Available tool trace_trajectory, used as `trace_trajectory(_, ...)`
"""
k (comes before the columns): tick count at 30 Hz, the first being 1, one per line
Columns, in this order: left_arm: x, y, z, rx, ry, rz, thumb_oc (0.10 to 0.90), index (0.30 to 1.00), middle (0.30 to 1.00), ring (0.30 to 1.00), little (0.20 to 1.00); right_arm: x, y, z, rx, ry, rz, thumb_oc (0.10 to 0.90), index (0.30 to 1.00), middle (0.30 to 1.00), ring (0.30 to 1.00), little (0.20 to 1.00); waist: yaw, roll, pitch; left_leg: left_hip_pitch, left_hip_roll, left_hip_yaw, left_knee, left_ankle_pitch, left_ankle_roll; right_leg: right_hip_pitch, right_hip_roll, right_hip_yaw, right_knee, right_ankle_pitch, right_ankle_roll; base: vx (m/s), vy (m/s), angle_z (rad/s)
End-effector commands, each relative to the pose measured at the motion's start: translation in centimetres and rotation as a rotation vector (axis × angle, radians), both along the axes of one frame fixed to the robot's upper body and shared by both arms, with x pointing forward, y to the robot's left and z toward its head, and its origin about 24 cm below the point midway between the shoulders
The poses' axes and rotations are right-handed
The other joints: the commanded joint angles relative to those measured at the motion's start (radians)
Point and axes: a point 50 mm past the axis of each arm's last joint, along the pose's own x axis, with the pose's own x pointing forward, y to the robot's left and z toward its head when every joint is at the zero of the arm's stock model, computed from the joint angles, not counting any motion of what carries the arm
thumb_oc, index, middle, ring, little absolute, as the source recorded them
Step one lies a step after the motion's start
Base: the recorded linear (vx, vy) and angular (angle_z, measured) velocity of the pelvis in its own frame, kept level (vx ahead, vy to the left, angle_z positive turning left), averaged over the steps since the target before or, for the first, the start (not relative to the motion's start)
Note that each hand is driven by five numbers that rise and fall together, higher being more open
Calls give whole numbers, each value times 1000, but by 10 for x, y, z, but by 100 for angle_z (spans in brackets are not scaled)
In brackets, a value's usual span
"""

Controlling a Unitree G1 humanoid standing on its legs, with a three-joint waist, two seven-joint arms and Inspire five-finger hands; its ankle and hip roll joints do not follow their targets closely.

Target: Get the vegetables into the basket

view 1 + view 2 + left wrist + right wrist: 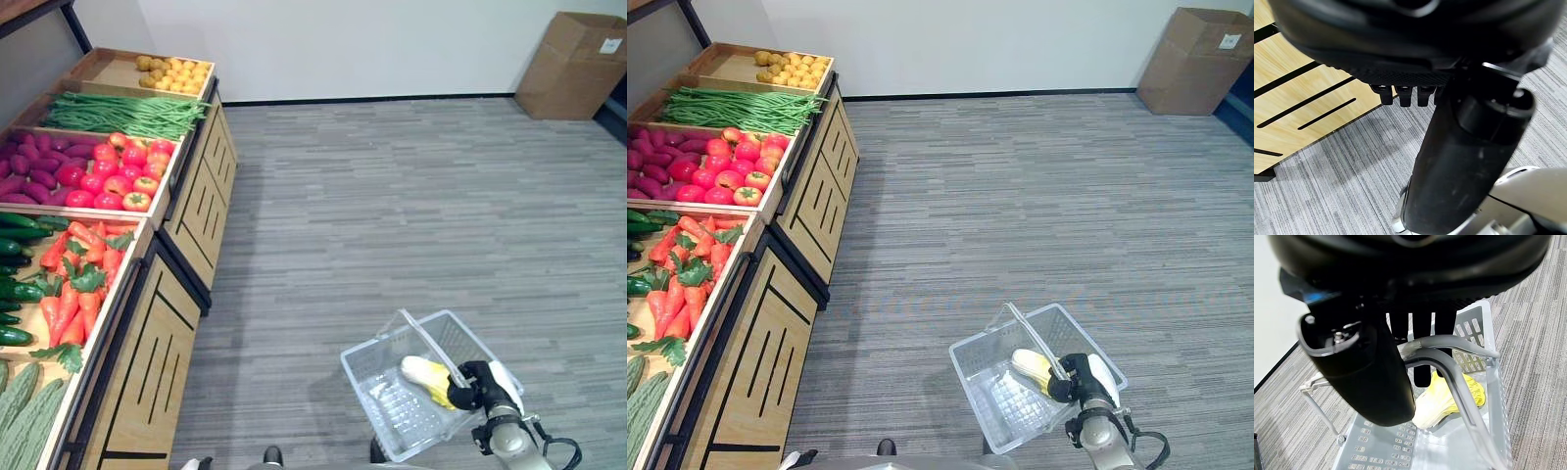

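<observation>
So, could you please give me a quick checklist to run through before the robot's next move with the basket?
1. Right hand curled round the basket handle: ok.
2. Basket hanging level enough to keep its load: ok, though slightly tilted.
3. Something already inside: ok, one yellow-and-white vegetable lies in it.
4. Room for more: ok, most of the basket floor is bare.
5. Left hand free to pick: ok, fingers relaxed, holding nothing, near the wooden stand.
6. Produce within reach of the left hand: cannot tell; the carrots and cucumbers lie on the stand to the left.
</observation>
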Motion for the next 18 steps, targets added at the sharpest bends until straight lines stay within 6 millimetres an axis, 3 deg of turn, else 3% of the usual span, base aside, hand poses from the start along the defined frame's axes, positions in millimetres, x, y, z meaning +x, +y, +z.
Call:
trace_trajectory(1, 15, 17, 5, 81, -40, 40, 900, 1000, 1000, 1000, 1000, 52, 5, 43, 1, -292, 74, 400, 300, 300, 300, 300, 4, -32, 28, -25, 20, -40, 2, 16, -27, 6, 6, -70, 63, -53, -10, 0, -71, 0)
trace_trajectory(9, 35, 23, 11, 99, -125, 116, 900, 1000, 1000, 1000, 1000, 62, 7, 56, -11, -357, 111, 400, 300, 300, 300, 300, 9, -25, 76, -61, 65, -82, 30, 49, -39, -56, 54, -75, 172, -118, -51, 8, -144, 2)
trace_trajectory(11, 43, 23, 13, 99, -152, 127, 900, 1000, 1000, 1000, 1000, 64, 5, 62, -19, -384, 114, 400, 300, 300, 300, 300, 7, -28, 93, -104, 72, -95, 96, 45, -45, -55, 55, -88, 179, -126, -62, 16, -127, 16)
trace_trajectory(15, 47, 17, 12, 90, -168, 132, 900, 1000, 1000, 1000, 1000, 65, -1, 66, -41, -393, 112, 400, 300, 300, 300, 300, 7, -21, 114, -150, 40, -141, 144, 34, -37, -43, 44, -100, 183, -145, -70, 93, -29, 33)
trace_trajectory(17, 53, 14, 12, 85, -177, 116, 900, 1000, 1000, 1000, 1000, 68, -5, 71, -64, -409, 109, 400, 300, 300, 300, 300, 12, -11, 111, -230, 12, -154, 86, 94, -26, -31, 34, -111, 180, -155, -62, 141, 70, 20)
trace_trajectory(18, 53, 14, 12, 85, -177, 116, 900, 1000, 1000, 1000, 1000, 68, -5, 71, -64, -409, 109, 400, 300, 300, 300, 300, 12, -13, 110, -231, 10, -154, 85, 94, -25, -33, 32, -112, 181, -157, -61, 187, 62, 26)
